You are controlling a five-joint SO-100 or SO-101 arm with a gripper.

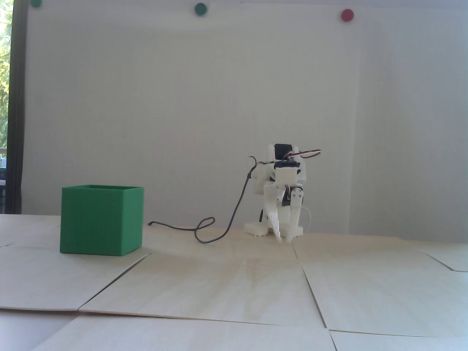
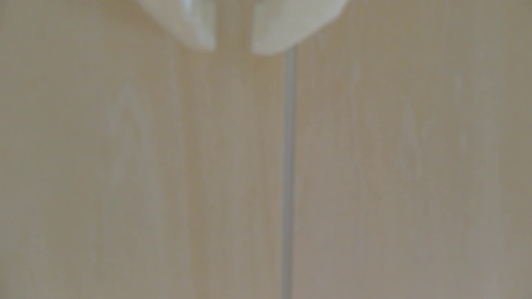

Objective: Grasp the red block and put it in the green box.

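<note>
Worktop (image 1: pixel 204 289) panels sit nearest the fixed cam, bare. Green box (image 1: pixel 100 221) at 9 o'clock, arm (image 1: pixel 283 190) folded near centre w/ fingers (image 1: pixel 286 239) slightly spread, empty, tips at the surface. Red block not visible in either view, so grip pts and handling can't be judged.

- A plain white wall (image 1: pixel 219 109) fills the background of the fixed view.
- Round wall dots sit along its top edge: green at 11 o'clock (image 1: pixel 36 3), green at 12 o'clock (image 1: pixel 200 8), red at 1 o'clock (image 1: pixel 347 15).
- A window (image 1: pixel 4 73) with a dark frame admits daylight at 9 o'clock.
- Pale wooden panels (image 1: pixel 219 285), separated by seams, cover the tabletop.
</note>
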